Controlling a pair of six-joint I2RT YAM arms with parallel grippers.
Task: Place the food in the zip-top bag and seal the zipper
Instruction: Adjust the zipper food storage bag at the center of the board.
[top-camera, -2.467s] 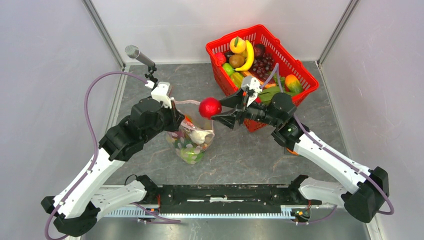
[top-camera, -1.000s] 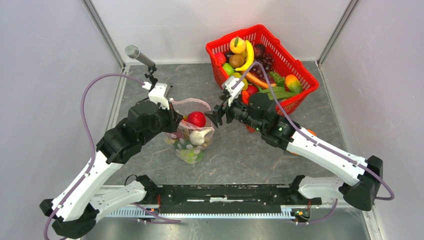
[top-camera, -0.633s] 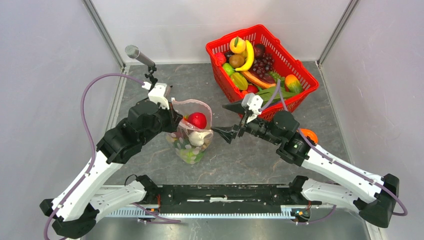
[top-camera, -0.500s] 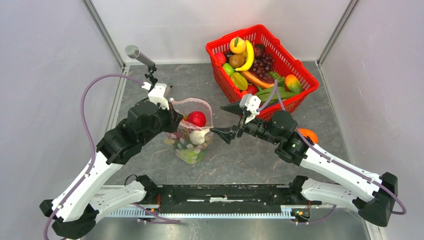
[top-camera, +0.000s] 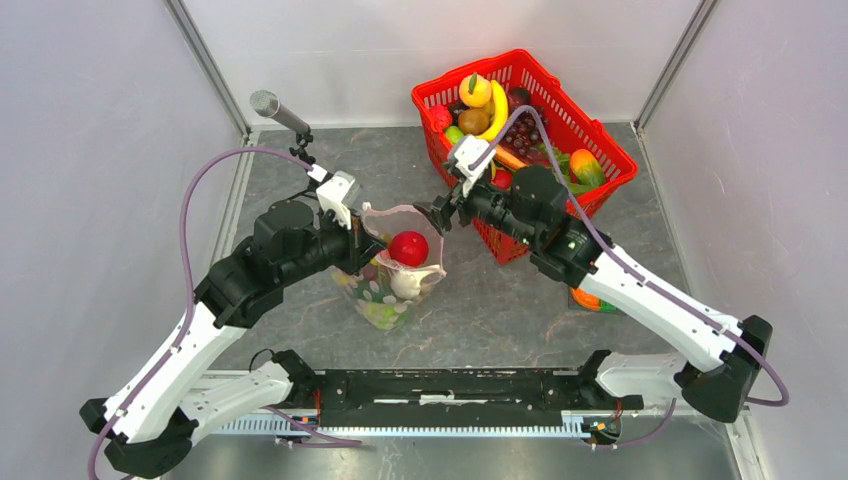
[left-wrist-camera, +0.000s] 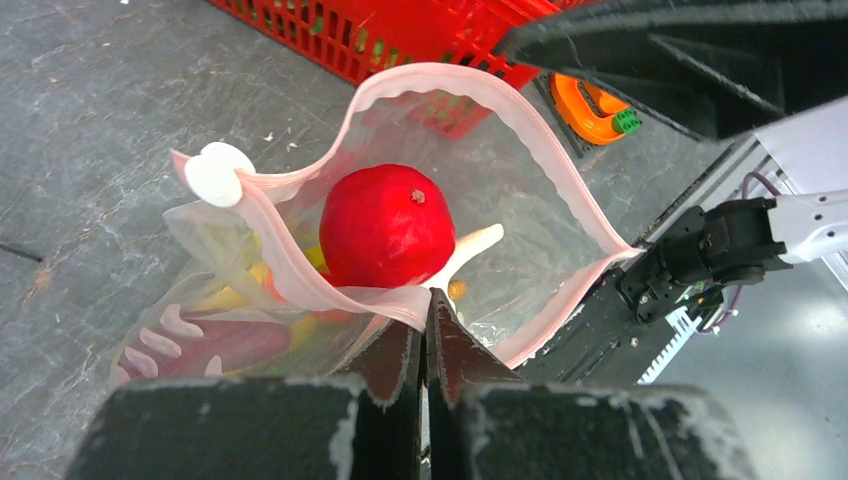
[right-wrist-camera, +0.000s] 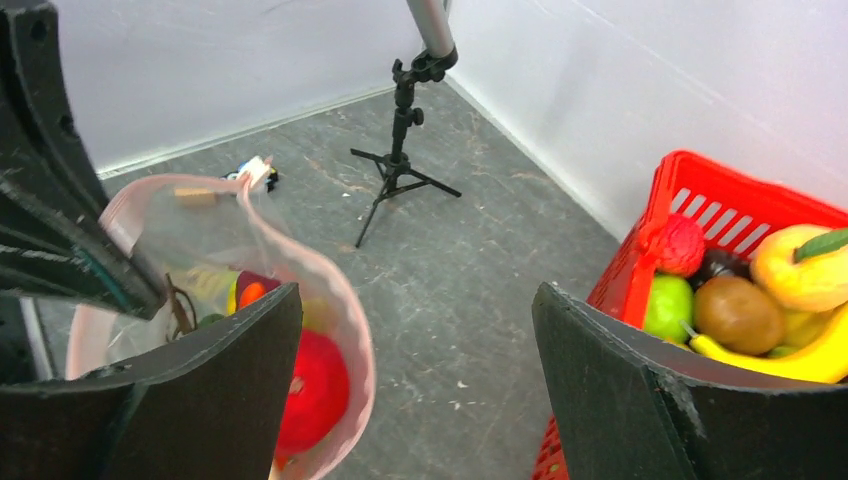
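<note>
So, counting it up: one zip-top bag (top-camera: 392, 292), standing open just off the near-left corner of the red basket (top-camera: 582, 108). There's one red round fruit (left-wrist-camera: 385, 225) sitting on top inside the bag, plus one white piece (top-camera: 405, 285) tucked right under it. More food lies below those, but it's too jumbled to count. The zipper (left-wrist-camera: 470, 85) is one pink strip gaping in a wide loop, so it isn't sealed.

There are two claws. The left gripper (left-wrist-camera: 425, 312) is on the bag's side away from the basket, with its fingers pinched tight together on the zipper strip, holding the mouth up. The right gripper (right-wrist-camera: 420, 350) sits between the basket and the bag, right by the bag's rim, with its fingers spread wide and nothing in them.

In the basket's far corner I can pick out one banana (top-camera: 497, 110), one brown kiwi (right-wrist-camera: 738, 315) and one green apple (right-wrist-camera: 668, 305). One mic stand (top-camera: 280, 112) stands well to the left of the basket.
</note>
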